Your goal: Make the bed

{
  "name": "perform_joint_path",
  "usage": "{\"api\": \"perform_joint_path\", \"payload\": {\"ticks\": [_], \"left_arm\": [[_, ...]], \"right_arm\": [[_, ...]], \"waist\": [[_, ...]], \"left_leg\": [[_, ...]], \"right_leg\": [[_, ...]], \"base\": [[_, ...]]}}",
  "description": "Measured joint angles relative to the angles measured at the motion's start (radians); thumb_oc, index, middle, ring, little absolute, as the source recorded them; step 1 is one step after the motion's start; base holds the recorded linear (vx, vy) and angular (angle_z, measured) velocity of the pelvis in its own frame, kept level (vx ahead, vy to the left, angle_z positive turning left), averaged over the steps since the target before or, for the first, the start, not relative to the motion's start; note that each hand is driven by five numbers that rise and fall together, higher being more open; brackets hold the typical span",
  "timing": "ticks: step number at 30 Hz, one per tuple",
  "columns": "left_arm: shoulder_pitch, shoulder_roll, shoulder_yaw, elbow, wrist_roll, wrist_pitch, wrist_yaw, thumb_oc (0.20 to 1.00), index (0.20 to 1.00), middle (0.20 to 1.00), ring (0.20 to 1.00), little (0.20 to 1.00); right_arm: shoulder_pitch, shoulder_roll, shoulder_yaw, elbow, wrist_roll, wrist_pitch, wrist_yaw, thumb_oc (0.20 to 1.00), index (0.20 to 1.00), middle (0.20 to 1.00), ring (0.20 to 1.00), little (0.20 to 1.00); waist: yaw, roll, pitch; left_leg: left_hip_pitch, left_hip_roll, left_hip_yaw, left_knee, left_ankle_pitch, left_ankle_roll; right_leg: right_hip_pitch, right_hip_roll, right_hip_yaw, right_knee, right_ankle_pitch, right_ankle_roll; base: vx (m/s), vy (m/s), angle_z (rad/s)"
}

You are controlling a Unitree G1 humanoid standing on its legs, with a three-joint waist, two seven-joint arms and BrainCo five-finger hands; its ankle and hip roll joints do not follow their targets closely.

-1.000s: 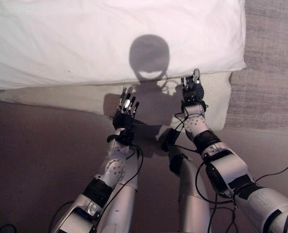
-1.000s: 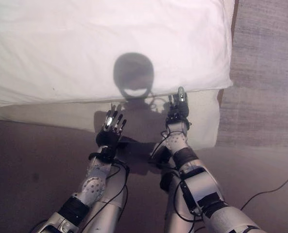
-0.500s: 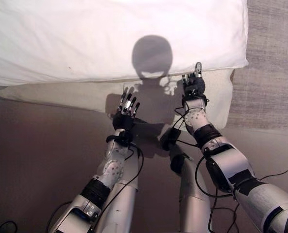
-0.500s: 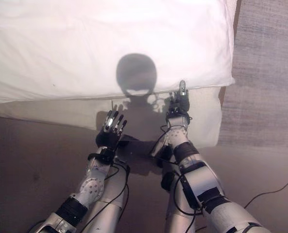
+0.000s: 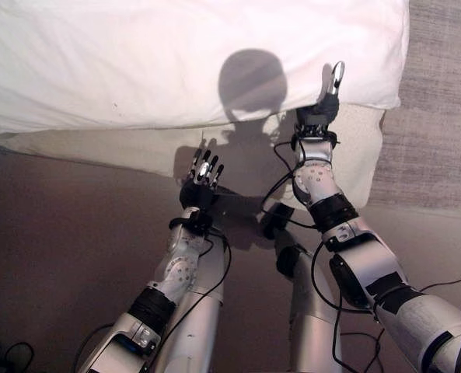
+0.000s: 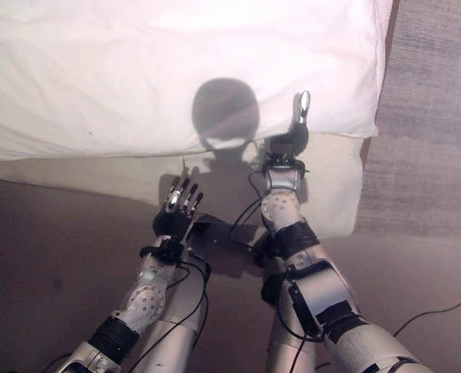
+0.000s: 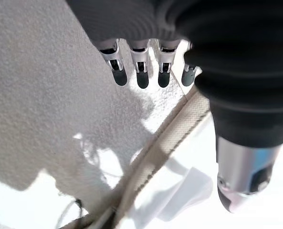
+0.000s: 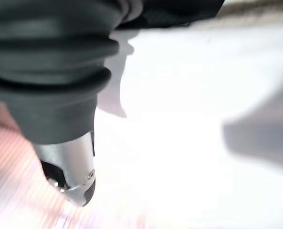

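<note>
Bed: a white duvet (image 5: 176,62) is seen spread flat over the cream mattress (image 5: 137,151), its lower hem lying along the mattress side.
Progress: the cover appears largely smoothed; the near corner by the right hand is judged still to need straightening.
Left hand (image 5: 201,177): fingers held straight and released, nothing grasped, hovering at the mattress side.
Right hand (image 5: 326,97): raised at the duvet hem; whether anything is grasped cannot be told.
Edges: the duvet corner ends near a grey rug (image 5: 440,101).
Room: bare floor (image 5: 51,249) lies on the robot's left.

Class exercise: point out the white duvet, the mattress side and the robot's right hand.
white duvet (image 5: 137,62), left eye view, its flat top.
mattress side (image 5: 98,148), left eye view, beige face below the duvet edge.
right hand (image 5: 326,101), left eye view, its dark back.
</note>
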Motion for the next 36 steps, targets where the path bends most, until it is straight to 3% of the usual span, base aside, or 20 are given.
{"api": "perform_joint_path", "payload": {"ticks": [3, 19, 20, 29, 36], "left_arm": [[0.000, 0.000, -0.001, -0.003, 0.000, 0.000, -0.016, 1.000, 1.000, 1.000, 1.000, 1.000], [-0.072, -0.016, -0.045, -0.004, -0.003, 0.001, -0.038, 1.000, 1.000, 1.000, 1.000, 1.000], [-0.087, -0.025, -0.046, -0.006, -0.003, 0.001, -0.040, 1.000, 1.000, 1.000, 1.000, 1.000], [-0.244, -0.099, -0.077, -0.011, -0.048, -0.021, -0.036, 1.000, 1.000, 1.000, 1.000, 1.000], [-0.301, -0.188, -0.084, -0.010, -0.139, -0.046, -0.029, 1.000, 1.000, 1.000, 1.000, 1.000]], "right_arm": [[-0.018, -0.003, 0.015, -0.005, 0.000, -0.001, 0.040, 1.000, 1.000, 1.000, 1.000, 1.000], [-0.017, -0.006, 0.026, 0.027, 0.000, 0.002, 0.043, 1.000, 1.000, 1.000, 1.000, 1.000], [-0.017, -0.005, 0.028, 0.029, 0.000, 0.003, 0.043, 0.200, 0.200, 0.200, 0.200, 0.200], [-0.022, 0.026, 0.062, 0.065, 0.000, 0.010, 0.040, 0.200, 0.200, 0.200, 0.200, 0.200], [-0.034, 0.027, 0.072, 0.065, 0.000, 0.018, 0.040, 0.200, 0.200, 0.200, 0.200, 0.200]], "waist": [[0.002, 0.000, 0.000], [-0.007, -0.002, -0.001], [-0.012, -0.002, -0.001], [-0.077, -0.004, -0.002], [-0.089, -0.004, -0.002]], "left_leg": [[0.001, -0.001, 0.001, 0.001, 0.000, 0.000], [0.004, -0.001, 0.005, 0.012, 0.000, 0.000], [0.004, -0.001, 0.005, 0.014, -0.001, 0.002], [0.000, 0.001, 0.005, 0.016, -0.004, 0.005], [-0.001, 0.001, 0.007, 0.015, -0.003, 0.004]], "right_leg": [[0.001, -0.001, 0.001, 0.003, -0.002, 0.000], [0.002, -0.001, 0.004, 0.014, -0.001, 0.000], [0.003, -0.002, 0.004, 0.014, -0.002, 0.001], [0.001, 0.004, 0.006, 0.005, 0.003, 0.002], [0.002, 0.005, 0.008, 0.000, 0.008, -0.002]], "base": [[0.00, 0.000, 0.00], [0.00, 0.000, 0.00], [0.00, 0.000, 0.00], [0.00, 0.000, -0.01], [0.00, 0.000, 0.00]]}}
